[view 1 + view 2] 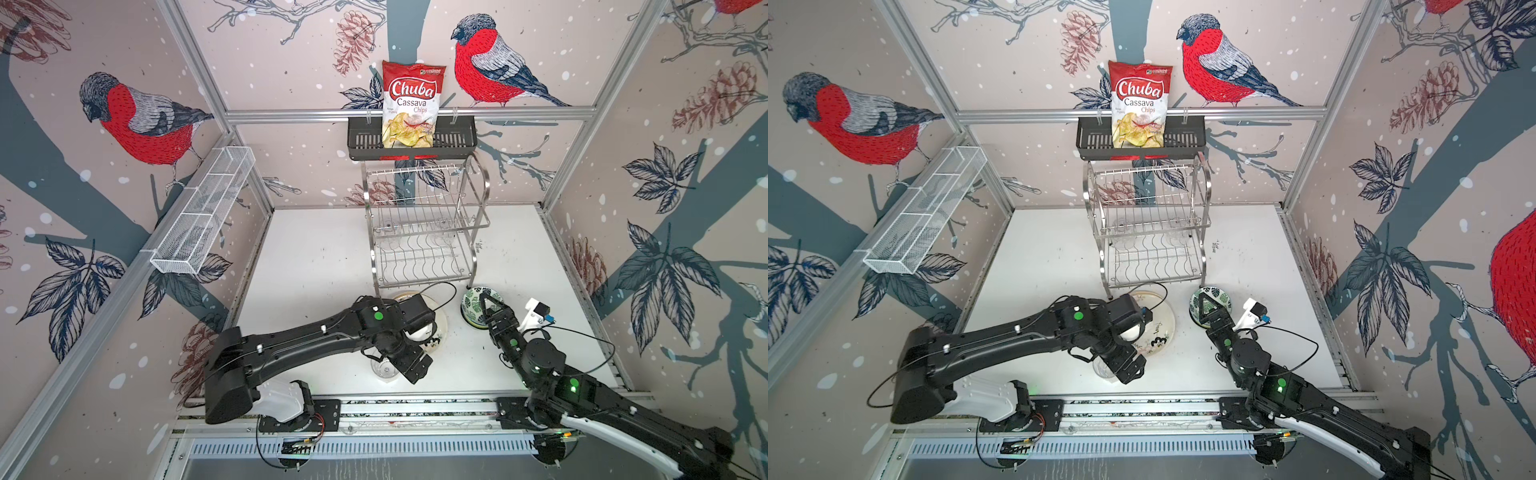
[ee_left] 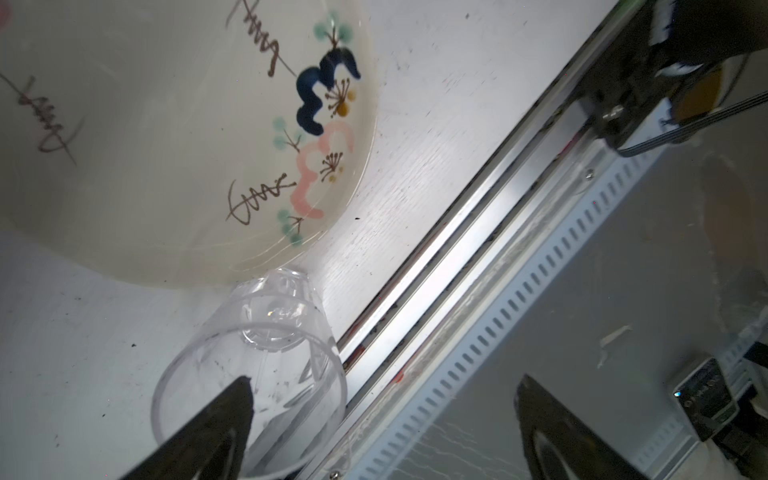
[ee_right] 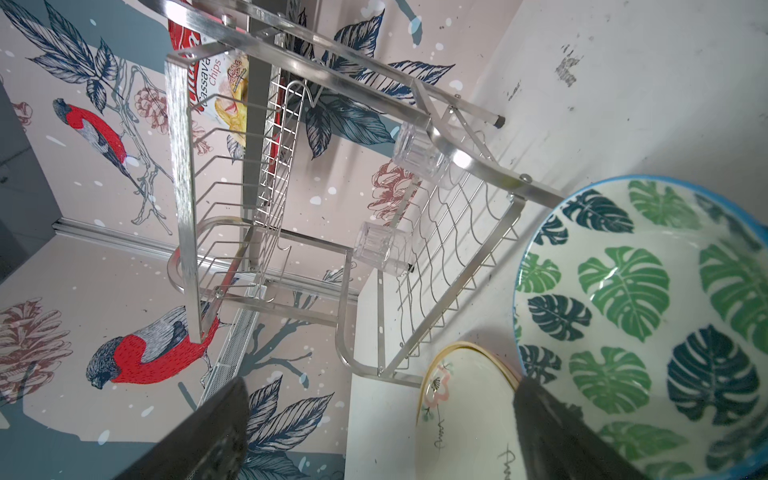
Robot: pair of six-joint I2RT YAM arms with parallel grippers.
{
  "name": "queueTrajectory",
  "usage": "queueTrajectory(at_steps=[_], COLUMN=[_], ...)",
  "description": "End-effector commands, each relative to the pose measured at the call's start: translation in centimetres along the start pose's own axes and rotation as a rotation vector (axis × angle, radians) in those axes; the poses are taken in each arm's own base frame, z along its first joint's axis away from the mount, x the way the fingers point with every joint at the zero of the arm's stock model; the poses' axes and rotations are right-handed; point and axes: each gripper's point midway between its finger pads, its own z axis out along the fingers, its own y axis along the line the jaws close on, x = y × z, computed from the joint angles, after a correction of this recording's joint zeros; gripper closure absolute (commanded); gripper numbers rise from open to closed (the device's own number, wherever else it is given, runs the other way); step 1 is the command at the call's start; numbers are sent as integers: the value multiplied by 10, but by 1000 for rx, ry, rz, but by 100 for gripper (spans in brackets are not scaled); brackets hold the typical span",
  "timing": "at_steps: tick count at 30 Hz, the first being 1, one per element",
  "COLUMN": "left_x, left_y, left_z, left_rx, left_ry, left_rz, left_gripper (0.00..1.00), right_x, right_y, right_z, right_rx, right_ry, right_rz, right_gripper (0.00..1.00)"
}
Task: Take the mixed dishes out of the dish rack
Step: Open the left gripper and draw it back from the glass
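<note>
White tabletop (image 1: 316, 257) lay below bird-print walls. At the left, the left claw (image 2: 384, 378) stood spread wide and gripped nothing. One finger sat at the rim of a clear glass tumbler (image 2: 266, 353), with a cream floral plate (image 2: 166, 124) just beyond. Backing off straight seemed wisest, lest that finger tip the glass. Beyond both claws, the two-tier chrome wire dish rack (image 1: 424, 224) held two more clear tumblers (image 3: 380, 249). The right claw (image 3: 380, 384), equally wide and empty, hovered with a round green-leaf bowl (image 3: 631, 299) beneath one finger.
</note>
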Motion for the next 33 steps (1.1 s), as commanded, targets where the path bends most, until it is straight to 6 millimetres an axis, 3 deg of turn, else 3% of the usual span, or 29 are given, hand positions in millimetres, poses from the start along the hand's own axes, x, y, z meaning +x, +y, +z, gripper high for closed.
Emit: queueTrajectory(at_steps=[1,6,12,17,24,30,33], left_x=[-4,-15,-27,-36,-51,-67,-78], left_y=[-1,15,53,88,136,195,211], left_z=[-26,-72,-130,-148,-136,-111,-100], left_rx=[8,-25,-113,-178,-336,-216,-149], left_ry=[-96,-382,-716,-928,-944,-901,-913], left_rz=[-49,-91,-158,-260,-353,-540,-591], left_gripper=[3,3,3,3,4,12,17], right_x=[4,21,39,43,60,87,99], right_y=[9,20,38,60,77,76,74], right_z=[2,14,34,56,91,125,146], right_rx=[-14,26,80,138,204,182,160], right_ry=[29,98,156,148,161,170,178], right_rz=[-14,-84,-226,-424,-765,-955,-1021], right_gripper=[1,1,1,1,1,1,1])
